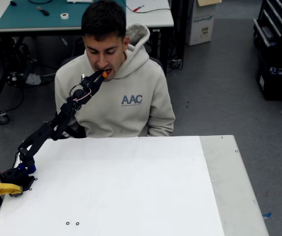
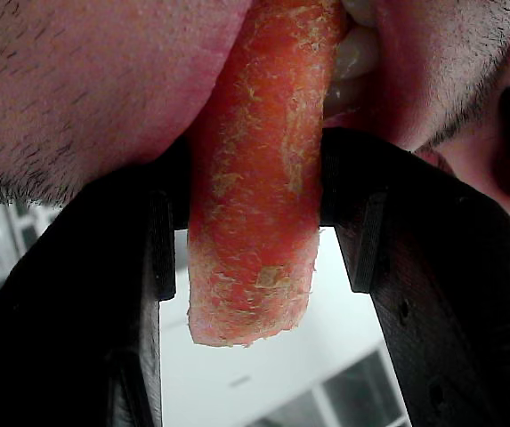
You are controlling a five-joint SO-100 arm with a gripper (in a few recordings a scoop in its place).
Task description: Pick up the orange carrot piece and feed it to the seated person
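Claw: the claw (image 2: pixel 253 222) is clamping the carrot (image 2: pixel 255 178) between its two black fingers (image 2: pixel 103 294), one pad pressing on each side, in the wrist view.
Carrot: it is standing upright in the grip, its lower cut end hanging free below the pads and its upper end going in between the person's (image 1: pixel 116 93) lips, right by the teeth.
Fixed view: the claw (image 1: pixel 101 76) is reaching up to the mouth, with the carrot (image 1: pixel 104 74) showing as a small orange speck at its tip.
Arm: the arm (image 1: pixel 52 130) is stretching up and right from its base at the table's (image 1: pixel 131 187) left edge, near a yellow clamp (image 1: pixel 2 189).
Person: sitting behind the table, leaning in slightly, mouth opening on the carrot.
Done: picking up and carrying to the mouth are looking finished.
Left: the claw is not yet letting go; the handover seems to be waiting on the person biting or taking hold, then the fingers parting and the arm drawing back.
Risk: the hard fingers are lying very close to the lips, so any retreat is calling for care.
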